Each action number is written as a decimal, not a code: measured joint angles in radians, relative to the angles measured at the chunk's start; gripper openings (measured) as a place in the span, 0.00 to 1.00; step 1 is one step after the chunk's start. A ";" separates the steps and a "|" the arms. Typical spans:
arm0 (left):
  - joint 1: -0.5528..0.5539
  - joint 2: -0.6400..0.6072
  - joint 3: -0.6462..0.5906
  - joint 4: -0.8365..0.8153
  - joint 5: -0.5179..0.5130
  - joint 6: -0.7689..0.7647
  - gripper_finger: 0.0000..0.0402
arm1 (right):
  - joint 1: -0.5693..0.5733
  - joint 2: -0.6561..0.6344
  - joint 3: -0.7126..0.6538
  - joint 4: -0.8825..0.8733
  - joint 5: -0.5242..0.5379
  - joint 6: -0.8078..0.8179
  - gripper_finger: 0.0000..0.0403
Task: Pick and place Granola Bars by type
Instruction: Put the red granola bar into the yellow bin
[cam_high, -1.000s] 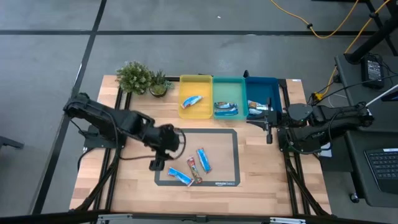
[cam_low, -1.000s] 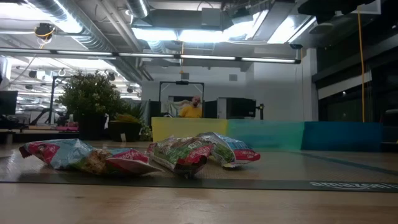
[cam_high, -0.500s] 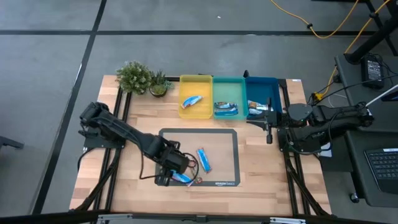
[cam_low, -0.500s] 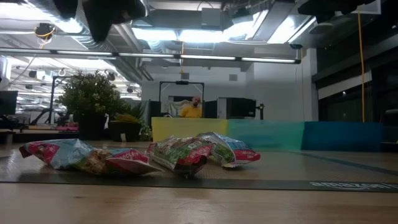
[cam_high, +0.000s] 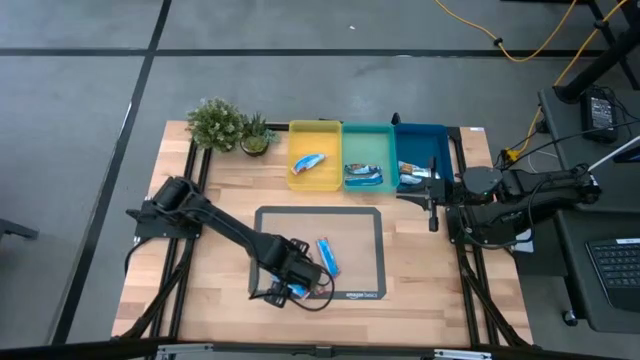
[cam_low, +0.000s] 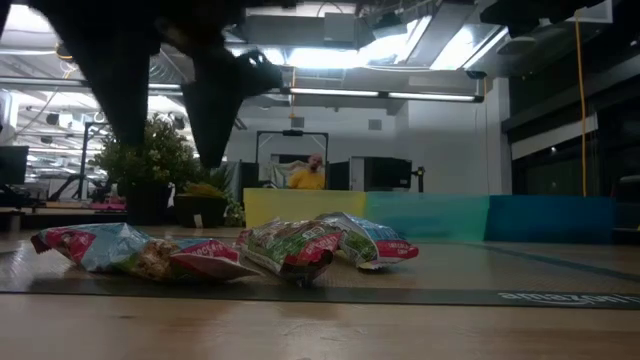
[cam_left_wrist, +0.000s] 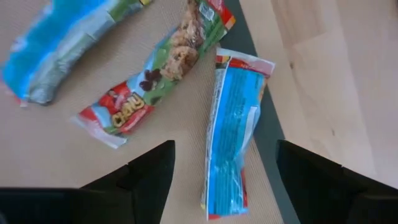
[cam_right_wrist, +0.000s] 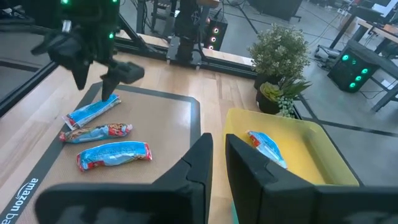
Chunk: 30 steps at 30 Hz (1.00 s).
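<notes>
Left gripper (cam_left_wrist: 225, 171) has descended, open, over blue bar (cam_left_wrist: 228, 134)

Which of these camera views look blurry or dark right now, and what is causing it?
Low view: the left gripper hangs close to the lens, a blurred dark silhouette against bright ceiling lights. Left wrist view: the blue granola bar is sharp, the near fingers soft. High view: evenly lit.

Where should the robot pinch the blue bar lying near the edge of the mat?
Probably across the middle of the flat blue foil-wrapped bar, coming straight down. It lies flat between the open left gripper's fingers, so they can close on its long, narrow sides.
</notes>
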 joint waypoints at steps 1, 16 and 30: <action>-0.002 0.010 0.000 0.003 0.005 0.000 0.67 | 0.000 0.000 0.000 0.000 0.000 0.000 0.12; -0.023 0.157 -0.006 0.043 0.076 -0.109 0.59 | 0.000 0.000 0.000 -0.001 -0.002 0.001 0.12; -0.007 0.022 0.013 -0.270 0.062 -0.251 0.07 | 0.000 0.000 0.000 -0.005 -0.002 -0.003 0.12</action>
